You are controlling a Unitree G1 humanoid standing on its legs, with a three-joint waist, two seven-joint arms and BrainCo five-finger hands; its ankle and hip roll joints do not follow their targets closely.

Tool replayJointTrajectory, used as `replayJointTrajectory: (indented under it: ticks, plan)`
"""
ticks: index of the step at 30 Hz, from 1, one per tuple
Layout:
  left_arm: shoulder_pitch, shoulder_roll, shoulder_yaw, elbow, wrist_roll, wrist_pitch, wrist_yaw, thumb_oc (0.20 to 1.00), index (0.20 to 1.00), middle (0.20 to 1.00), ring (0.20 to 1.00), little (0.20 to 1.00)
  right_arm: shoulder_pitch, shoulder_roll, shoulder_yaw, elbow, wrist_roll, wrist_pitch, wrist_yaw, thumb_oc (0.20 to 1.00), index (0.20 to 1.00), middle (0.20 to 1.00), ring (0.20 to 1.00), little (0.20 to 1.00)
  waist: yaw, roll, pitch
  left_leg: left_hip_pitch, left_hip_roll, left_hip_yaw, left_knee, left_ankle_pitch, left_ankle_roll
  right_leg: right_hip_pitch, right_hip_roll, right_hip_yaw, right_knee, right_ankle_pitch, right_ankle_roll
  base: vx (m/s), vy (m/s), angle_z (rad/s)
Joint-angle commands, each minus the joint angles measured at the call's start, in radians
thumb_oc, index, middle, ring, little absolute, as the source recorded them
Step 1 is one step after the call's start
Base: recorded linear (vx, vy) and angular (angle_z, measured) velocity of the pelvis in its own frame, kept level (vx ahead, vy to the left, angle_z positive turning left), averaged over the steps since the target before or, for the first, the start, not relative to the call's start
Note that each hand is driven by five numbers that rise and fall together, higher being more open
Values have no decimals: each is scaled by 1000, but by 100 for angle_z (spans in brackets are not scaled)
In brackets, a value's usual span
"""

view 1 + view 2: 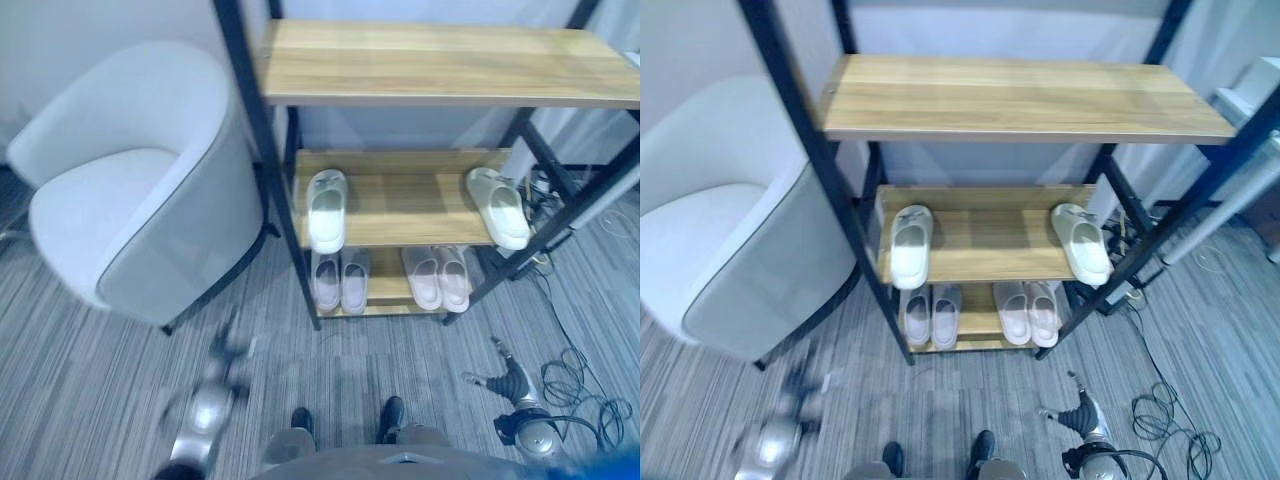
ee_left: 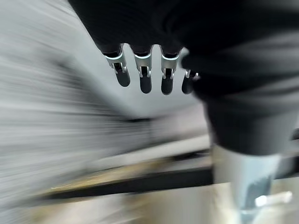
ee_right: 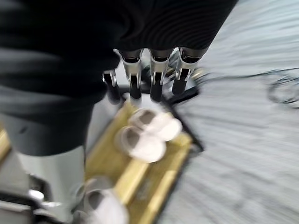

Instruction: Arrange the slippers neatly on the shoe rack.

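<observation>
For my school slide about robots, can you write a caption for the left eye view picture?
Shoe rack beside a white armchair holds two single slippers above two pairs.

— What colours does the shoe rack (image 1: pixel 262 120) show?
— A black frame with light wood-grain shelves. On the middle shelf, the left slipper (image 1: pixel 327 209) and the right slipper (image 1: pixel 498 206) are off-white.
— And lower down?
— Two pale pinkish pairs (image 1: pixel 341 281) (image 1: pixel 437 277) on the bottom shelf. The armchair (image 1: pixel 130 180) is white, and the carpet (image 1: pixel 90 370) is grey with fine stripes.
</observation>
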Motion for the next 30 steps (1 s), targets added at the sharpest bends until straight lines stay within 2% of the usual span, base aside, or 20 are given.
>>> replayJointTrajectory:
  ticks: [1,2,3,4,5,6,7,8,9,10,12,13,14,15,18,20,25,30]
  plan:
    - [136,-11,-67,311,171,10,-53,1000,1000,1000,1000,1000,-22,-33,-52,79,0,-14,-25,1000,1000,1000,1000,1000,-79,-35,-45,-32,-125,41,36,-46,16,99,-19,28,-232,88,75,-71,44,47]
    - [133,-14,-67,317,174,6,-50,1000,1000,1000,1000,1000,-23,-34,-52,80,0,-15,-26,1000,1000,1000,1000,1000,-79,-35,-47,-33,-126,42,32,-42,17,96,-20,29,-232,89,75,-82,106,30]
    - [109,-24,-47,491,216,29,-16,1000,1000,1000,1000,1000,-70,-43,-32,45,-37,-29,-31,1000,1000,1000,1000,1000,-90,-16,-50,-11,-155,21,-5,-42,28,79,-6,52,-232,102,73,-17,96,-6]
    - [49,-32,-62,447,214,55,-21,1000,1000,1000,1000,1000,-59,-57,-4,-3,-24,-21,-7,1000,1000,1000,1000,1000,-108,-5,-59,13,-166,29,-46,-40,27,67,2,59,-232,122,80,-11,114,-42]
    - [49,-31,-62,455,229,50,-24,1000,1000,1000,1000,1000,-62,-57,-2,11,-32,-18,-7,1000,1000,1000,1000,1000,-114,0,-59,24,-166,47,-61,-36,27,63,5,59,-223,127,84,-39,66,-28]
    - [188,-21,-29,319,185,31,-18,1000,1000,1000,1000,1000,-62,-52,-27,39,-20,-16,-35,1000,1000,1000,1000,1000,-85,5,-44,27,-170,41,-69,-26,29,53,-1,52,-205,133,93,-90,39,-27]
    - [272,-38,-80,283,219,0,-12,1000,1000,1000,1000,1000,-72,-26,-39,72,-23,-22,-56,1000,1000,1000,1000,1000,-80,5,-26,30,-166,36,-80,-18,35,37,-5,60,-171,130,94,-93,20,-7]
    - [274,-37,-80,280,219,1,-12,1000,1000,1000,1000,1000,-71,-25,-39,73,-24,-22,-57,1000,1000,1000,1000,1000,-79,5,-27,30,-167,37,-81,-17,35,35,-5,61,-169,129,94,-132,-21,17]
    - [279,-32,-93,274,233,6,-24,1000,1000,1000,1000,1000,-74,2,-32,92,-12,-24,-49,1000,1000,1000,1000,1000,-85,9,-2,33,-151,35,-88,-4,41,-6,-6,94,-115,126,100,-93,-56,37]
    - [278,-23,-96,266,238,9,-30,1000,1000,1000,1000,1000,-79,9,-33,100,-4,-24,-52,1000,1000,1000,1000,1000,-80,10,2,32,-144,34,-91,-4,45,-9,-15,107,-109,118,103,-115,-126,46]
    - [272,2,-125,229,265,8,-36,1000,1000,1000,1000,1000,-87,15,-34,88,-3,-22,-62,1000,1000,1000,1000,1000,-82,21,5,28,-121,29,-91,-11,53,-11,-65,140,-94,118,107,-36,-121,11]
    - [272,2,-125,229,265,8,-36,1000,1000,1000,1000,1000,-87,15,-34,88,-3,-22,-62,1000,1000,1000,1000,1000,-82,21,5,28,-121,29,-91,-11,53,-11,-65,140,-94,118,107,6,-184,-21]
    - [253,22,-149,196,283,9,-38,1000,1000,1000,1000,1000,-105,8,-27,83,4,-17,-59,1000,1000,1000,1000,1000,-67,16,-5,14,-112,22,-75,-28,57,33,-109,151,-108,120,122,13,-204,-5]
    - [247,28,-149,178,273,9,-41,1000,1000,1000,1000,1000,-110,5,-19,85,8,-15,-55,1000,1000,1000,1000,1000,-57,9,-9,4,-113,22,-60,-34,58,55,-116,146,-117,119,126,29,-247,-17]
    - [234,50,-181,102,270,6,-62,1000,1000,1000,1000,1000,-125,1,9,86,13,-7,-50,1000,1000,1000,1000,1000,-34,-7,-31,-3,-113,32,-44,-39,53,86,-101,122,-137,96,128,88,-157,-21]
    - [223,80,-201,30,283,-1,-76,1000,1000,1000,1000,1000,-125,-13,27,66,4,-7,-37,1000,1000,1000,1000,1000,-32,-12,-44,4,-107,35,-48,-35,45,104,-82,94,-169,94,126,128,-223,-1]
    - [173,97,-235,-52,302,-10,-66,1000,1000,1000,1000,1000,-134,-32,70,42,-15,-14,-24,1000,1000,1000,1000,1000,-34,-6,-52,10,-81,37,-89,-4,26,114,-52,53,-219,95,120,51,-124,1]
    - [145,114,-262,-152,267,-17,-87,1000,1000,1000,1000,1000,-132,-46,92,29,-26,-17,-13,1000,1000,1000,1000,1000,-39,-3,-66,25,-72,47,-120,12,19,122,-34,48,-232,85,114,58,-56,-6]
